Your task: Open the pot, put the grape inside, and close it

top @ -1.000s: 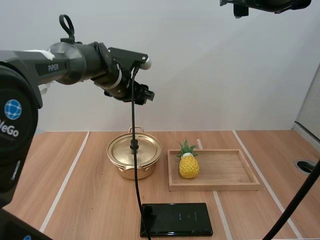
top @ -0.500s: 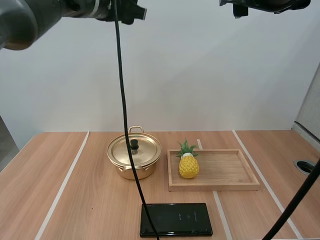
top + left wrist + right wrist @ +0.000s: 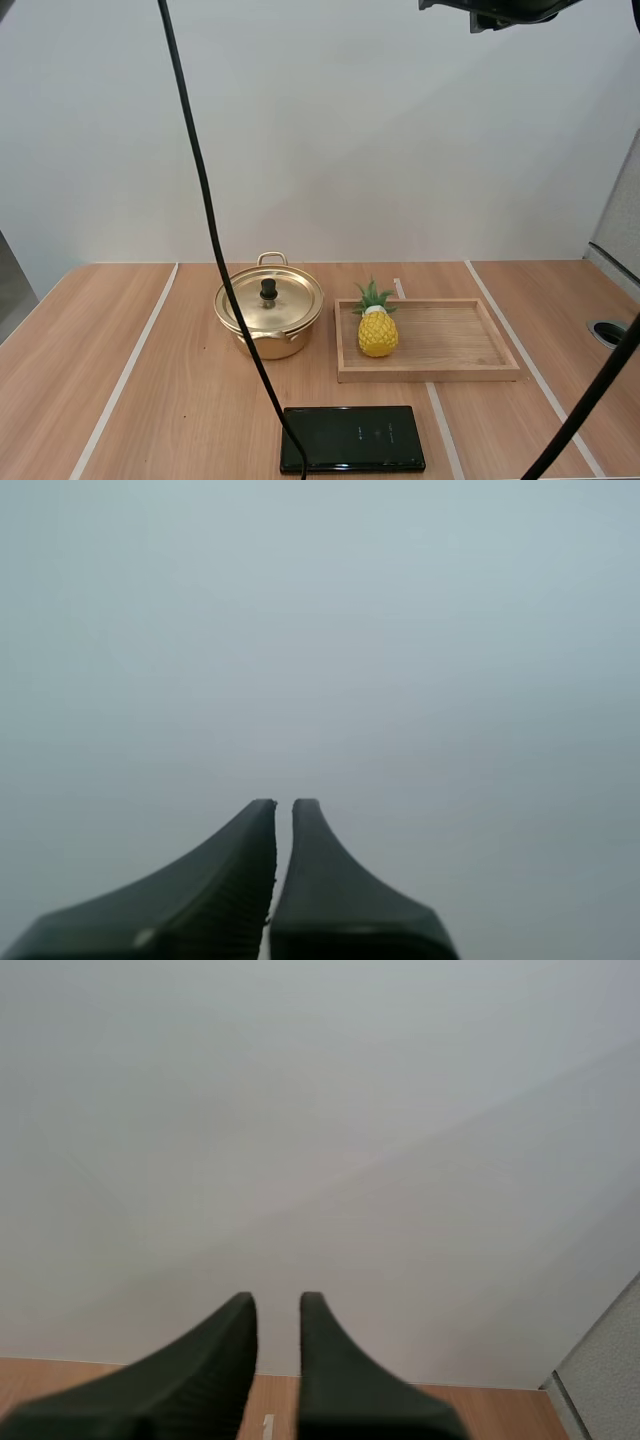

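Left jaws are pressed together: their black fingers (image 3: 210, 890) meet along the ribbed inner faces, with only a sliver of light at the tips and nothing between them. They face a plain pale wall (image 3: 320, 630). Right jaws are spread a little, their fingers (image 3: 200, 1370) parted by a narrow, even gap that holds nothing, and a strip of the wooden bench (image 3: 490, 1415) shows beyond them. In the high view a dark part of the right arm (image 3: 510, 10) hangs far above the bench.

The bench (image 3: 180, 400) is light wood crossed by white lines. A wooden tray (image 3: 450, 340) lies to the right of centre. A black phone (image 3: 352, 437) lies flat near the front edge, well apart from the tray. A golden pot (image 3: 262, 343) stands just left of the tray, and its lid (image 3: 285, 300) sits on it with the black knob (image 3: 268, 290) upright at the centre. A yellow pineapple (image 3: 377, 332) with a green crown stands upright inside the tray at its left end, near the pot.
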Controlling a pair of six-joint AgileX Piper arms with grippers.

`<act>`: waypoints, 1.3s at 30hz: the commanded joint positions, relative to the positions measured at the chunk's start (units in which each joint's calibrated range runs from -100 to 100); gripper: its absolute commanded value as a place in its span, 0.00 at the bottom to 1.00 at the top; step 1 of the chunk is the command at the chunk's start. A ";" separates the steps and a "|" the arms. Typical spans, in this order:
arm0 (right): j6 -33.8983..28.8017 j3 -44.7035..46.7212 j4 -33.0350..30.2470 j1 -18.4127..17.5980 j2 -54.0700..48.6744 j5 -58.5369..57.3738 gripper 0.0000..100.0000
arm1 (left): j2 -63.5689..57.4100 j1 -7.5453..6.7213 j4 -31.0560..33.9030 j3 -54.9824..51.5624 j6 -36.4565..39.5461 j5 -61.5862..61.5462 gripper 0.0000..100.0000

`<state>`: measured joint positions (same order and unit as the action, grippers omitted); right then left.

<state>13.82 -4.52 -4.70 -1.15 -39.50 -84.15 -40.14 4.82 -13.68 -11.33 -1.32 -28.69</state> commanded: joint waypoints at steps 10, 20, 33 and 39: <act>-1.51 0.70 6.17 0.28 -4.35 8.85 0.00 | -5.75 1.31 -11.13 -0.10 -11.78 -9.26 0.00; -0.09 19.44 6.17 0.28 -13.68 22.26 0.00 | -9.25 1.31 -37.20 -6.06 -34.94 -25.31 0.00; 0.02 35.73 6.17 0.28 -26.33 35.50 0.00 | -28.65 1.31 -41.70 -30.21 -36.58 1.28 0.00; 0.02 40.54 7.68 0.28 -30.44 39.88 0.00 | -37.07 1.31 -50.84 -38.25 -50.62 1.28 0.00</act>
<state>13.32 34.33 2.08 -1.15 -68.17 -47.57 -74.39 5.94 -59.36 -46.88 -46.11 -28.34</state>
